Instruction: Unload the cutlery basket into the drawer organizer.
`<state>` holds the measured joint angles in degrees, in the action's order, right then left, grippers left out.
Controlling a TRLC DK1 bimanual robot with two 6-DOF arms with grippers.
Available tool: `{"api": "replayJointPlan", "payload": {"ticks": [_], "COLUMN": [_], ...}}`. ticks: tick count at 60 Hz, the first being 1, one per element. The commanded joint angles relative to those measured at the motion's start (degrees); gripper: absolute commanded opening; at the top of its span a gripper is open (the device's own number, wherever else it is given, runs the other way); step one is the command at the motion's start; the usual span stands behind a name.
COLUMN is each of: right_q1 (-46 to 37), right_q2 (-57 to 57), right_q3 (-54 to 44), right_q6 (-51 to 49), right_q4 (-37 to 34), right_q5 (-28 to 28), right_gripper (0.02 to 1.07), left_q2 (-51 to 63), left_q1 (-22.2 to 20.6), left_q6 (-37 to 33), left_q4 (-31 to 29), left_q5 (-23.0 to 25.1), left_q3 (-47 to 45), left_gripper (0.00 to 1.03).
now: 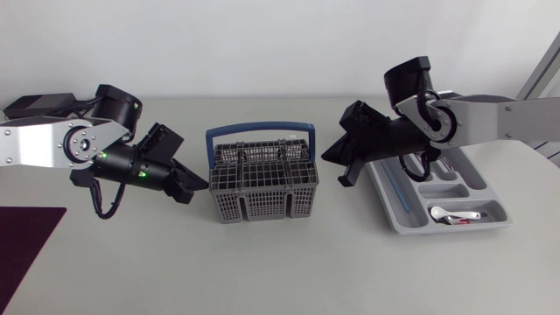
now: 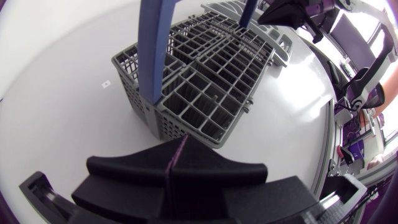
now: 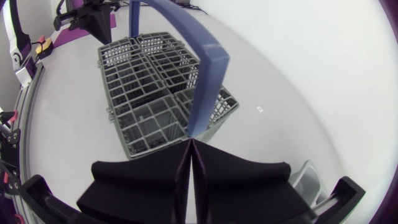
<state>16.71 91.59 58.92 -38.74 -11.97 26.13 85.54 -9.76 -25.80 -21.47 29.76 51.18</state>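
Note:
The grey cutlery basket (image 1: 262, 182) with its blue handle (image 1: 260, 131) stands upright mid-table; no cutlery shows in its compartments. My left gripper (image 1: 198, 185) is shut and empty, its tip just off the basket's left side. My right gripper (image 1: 330, 157) is also shut and empty, close to the basket's right side. The grey drawer organizer (image 1: 490, 229) lies to the right, under my right arm. It holds a white spoon (image 1: 455, 213) and a blue piece (image 1: 399, 189). In the wrist views each shut gripper (image 2: 180, 140) (image 3: 191, 142) points at the basket (image 2: 199, 87) (image 3: 149, 93).
A dark purple mat (image 1: 26, 241) lies at the table's front left corner. The other arm's gripper shows beyond the basket in each wrist view (image 2: 289, 9) (image 3: 99, 15). A corner of the organizer (image 3: 309, 176) sits beside my right gripper.

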Motion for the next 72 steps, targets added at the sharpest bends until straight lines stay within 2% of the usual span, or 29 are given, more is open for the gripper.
{"api": "replayJointPlan", "payload": {"ticks": [1, 31, 59, 72], "right_q1": [2.10, 9.04, 6.49, 0.96], "right_q2": [-0.62, -0.62, -11.61, -17.24], "right_q3": [-2.93, -8.91, -9.96, -11.63], "right_q6": [1.56, 3.41, 4.64, 6.22], "right_q4": [-0.16, 2.91, 2.04, 3.18], "right_q5": [-0.82, -5.21, -5.21, -4.95], "right_gripper": [0.08, 0.08, 0.08, 0.08], "left_q2": [0.51, 2.53, 2.53, -1.34], "left_q1": [0.18, 1.15, 3.52, 5.19], "left_q6": [-1.44, -1.53, -1.88, -1.88], "left_q4": [0.82, 1.79, 1.61, 1.70], "left_q5": [0.92, 0.92, 1.09, 1.36], "left_q3": [2.08, 3.67, 4.72, 2.96], "left_gripper": [0.03, 0.03, 0.03, 0.04]}}
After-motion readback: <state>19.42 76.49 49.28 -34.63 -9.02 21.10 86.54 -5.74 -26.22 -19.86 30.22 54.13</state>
